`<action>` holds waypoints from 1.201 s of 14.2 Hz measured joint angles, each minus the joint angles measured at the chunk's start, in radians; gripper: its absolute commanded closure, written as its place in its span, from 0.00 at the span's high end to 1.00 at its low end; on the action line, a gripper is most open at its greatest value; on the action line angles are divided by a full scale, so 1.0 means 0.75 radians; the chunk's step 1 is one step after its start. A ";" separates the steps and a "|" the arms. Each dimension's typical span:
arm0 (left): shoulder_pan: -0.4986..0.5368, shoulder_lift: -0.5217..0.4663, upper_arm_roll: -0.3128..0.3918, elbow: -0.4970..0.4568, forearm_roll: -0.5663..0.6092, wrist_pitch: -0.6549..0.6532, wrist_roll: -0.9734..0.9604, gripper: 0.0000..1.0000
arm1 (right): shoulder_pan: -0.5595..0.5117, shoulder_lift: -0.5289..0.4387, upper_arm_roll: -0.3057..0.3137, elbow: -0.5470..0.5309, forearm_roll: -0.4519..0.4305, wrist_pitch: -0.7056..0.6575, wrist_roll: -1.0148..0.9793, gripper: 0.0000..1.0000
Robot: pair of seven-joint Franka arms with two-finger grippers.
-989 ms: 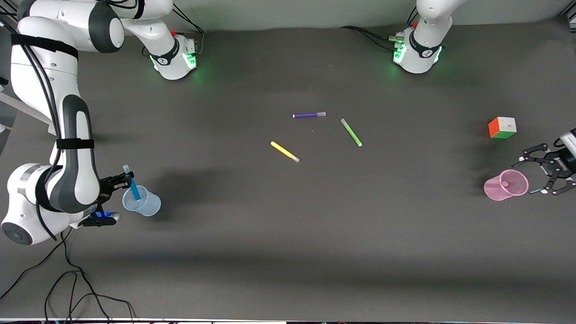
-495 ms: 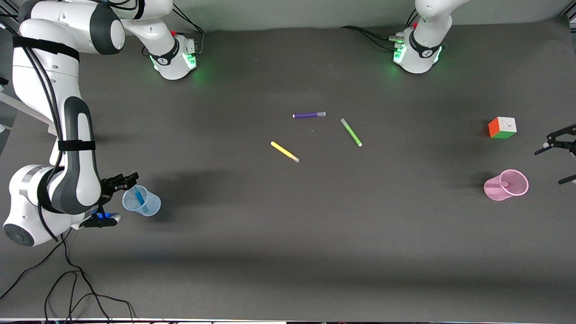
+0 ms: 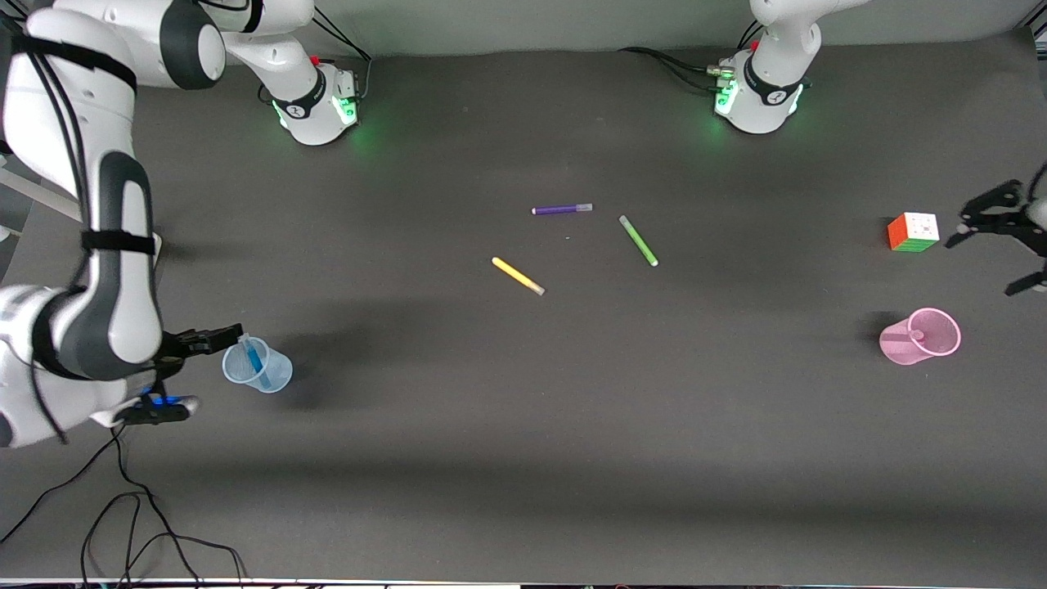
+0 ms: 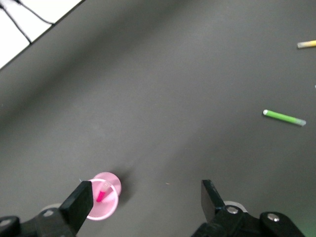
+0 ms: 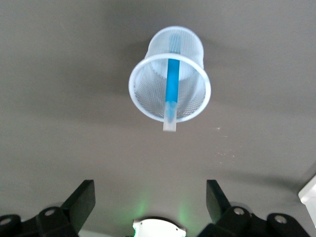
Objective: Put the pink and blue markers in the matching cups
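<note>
The blue marker (image 3: pixel 253 357) stands tilted in the pale blue cup (image 3: pixel 274 374) near the right arm's end of the table. My right gripper (image 3: pixel 184 375) is open and empty beside that cup. In the right wrist view the blue marker (image 5: pixel 171 81) leans inside the blue cup (image 5: pixel 148 89), its pale cap over the rim, apart from my right gripper (image 5: pixel 150 200). The pink marker (image 3: pixel 908 334) sits in the pale pink cup (image 3: pixel 939 335) near the left arm's end. My left gripper (image 3: pixel 1002 249) is open and empty, up in the air beside the cube. The left wrist view shows the pink marker (image 4: pixel 101 195) in the pink cup (image 4: pixel 109 210).
A purple marker (image 3: pixel 562 209), a green marker (image 3: pixel 638 240) and a yellow marker (image 3: pixel 517 276) lie mid-table. A colour cube (image 3: pixel 913 231) sits farther from the front camera than the pink cup. Cables (image 3: pixel 123 523) trail near the table's front edge.
My right gripper let go of the blue marker, which dropped into the blue cup, then drew back from the cup. My left gripper rose away from the pink cup toward the cube.
</note>
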 measured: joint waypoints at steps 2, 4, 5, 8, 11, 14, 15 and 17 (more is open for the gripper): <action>-0.039 -0.020 -0.055 0.000 0.064 -0.006 -0.199 0.98 | 0.002 -0.092 -0.001 0.001 -0.004 0.002 0.088 1.00; -0.046 -0.023 -0.122 0.002 0.098 -0.006 -0.394 0.98 | 0.023 -0.183 -0.001 -0.007 -0.020 0.003 0.163 1.00; -0.047 -0.023 -0.150 0.002 0.116 -0.006 -0.484 0.98 | 0.038 -0.226 -0.002 -0.015 -0.032 0.014 0.192 1.00; -0.048 -0.022 -0.233 0.013 0.198 -0.026 -0.707 0.98 | 0.072 -0.367 -0.004 -0.108 -0.052 0.115 0.269 1.00; -0.050 -0.020 -0.327 0.023 0.257 -0.075 -0.930 0.98 | 0.103 -0.550 -0.005 -0.300 -0.097 0.270 0.293 1.00; -0.051 -0.020 -0.376 0.024 0.266 -0.124 -1.081 0.99 | 0.122 -0.717 -0.005 -0.484 -0.111 0.376 0.299 1.00; -0.051 -0.019 -0.378 0.024 0.267 -0.141 -1.094 0.99 | 0.122 -0.756 -0.005 -0.522 -0.113 0.391 0.299 1.00; -0.050 -0.017 -0.373 0.024 0.268 -0.148 -1.101 0.99 | 0.119 -0.804 -0.005 -0.553 -0.143 0.410 0.299 1.00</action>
